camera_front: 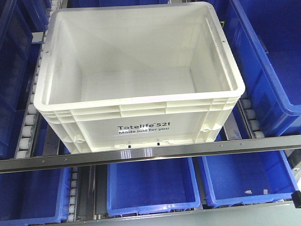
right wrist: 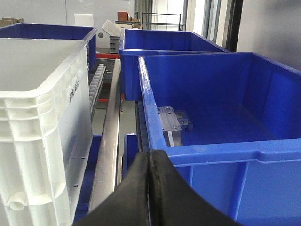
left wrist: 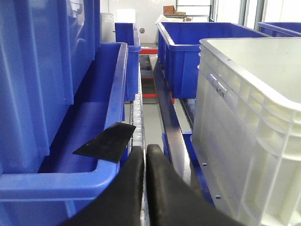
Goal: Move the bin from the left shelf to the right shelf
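One white bin point(camera_front: 141, 80) upright at centre frame on shelf rollers point(camera_front: 29, 117), printed front facing the lower edge, long axis left to right, blue bins point(camera_front: 270, 66) around, left gripper point(left wrist: 145, 157) and right gripper point(right wrist: 149, 162) both clenched, empty.

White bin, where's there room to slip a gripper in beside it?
A narrow roller lane lies free on each side of the white bin: between it and the left blue bin, and between it and the right blue bin. Both grippers, left and right, are shut there.
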Robot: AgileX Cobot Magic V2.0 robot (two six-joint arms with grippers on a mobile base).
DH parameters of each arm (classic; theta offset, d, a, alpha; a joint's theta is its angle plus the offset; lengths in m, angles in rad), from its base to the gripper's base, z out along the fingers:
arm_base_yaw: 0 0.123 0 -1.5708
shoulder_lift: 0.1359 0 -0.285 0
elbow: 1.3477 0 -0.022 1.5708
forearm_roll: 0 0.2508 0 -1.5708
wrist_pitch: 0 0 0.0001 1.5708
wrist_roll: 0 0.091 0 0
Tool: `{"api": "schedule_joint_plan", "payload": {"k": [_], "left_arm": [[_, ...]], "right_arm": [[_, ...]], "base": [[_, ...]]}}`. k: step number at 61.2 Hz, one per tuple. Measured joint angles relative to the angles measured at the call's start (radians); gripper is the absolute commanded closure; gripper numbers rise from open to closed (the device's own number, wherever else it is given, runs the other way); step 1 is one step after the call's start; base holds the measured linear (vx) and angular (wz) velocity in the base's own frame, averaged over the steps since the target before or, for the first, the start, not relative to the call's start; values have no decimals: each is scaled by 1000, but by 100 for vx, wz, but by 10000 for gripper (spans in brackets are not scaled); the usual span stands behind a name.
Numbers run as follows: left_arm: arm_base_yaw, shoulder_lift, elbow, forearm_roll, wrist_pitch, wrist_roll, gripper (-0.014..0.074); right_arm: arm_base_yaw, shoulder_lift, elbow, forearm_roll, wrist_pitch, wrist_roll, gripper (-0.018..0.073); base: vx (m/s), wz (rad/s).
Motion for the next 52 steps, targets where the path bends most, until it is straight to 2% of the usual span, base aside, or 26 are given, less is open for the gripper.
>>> {"api": "schedule_joint_plan", "payload": {"k": [18,30,52], "left_arm": [[0,0,0,0,0,0,604],[0,0,0,0,0,0,604],[0,0,0,0,0,0,604]], "right_arm": [[1,0,0,0,0,0,566],[39,0,0,0,0,0,566],[39,0,0,0,0,0,566]], "base": [[0,0],[0,0],[0,0]]}}
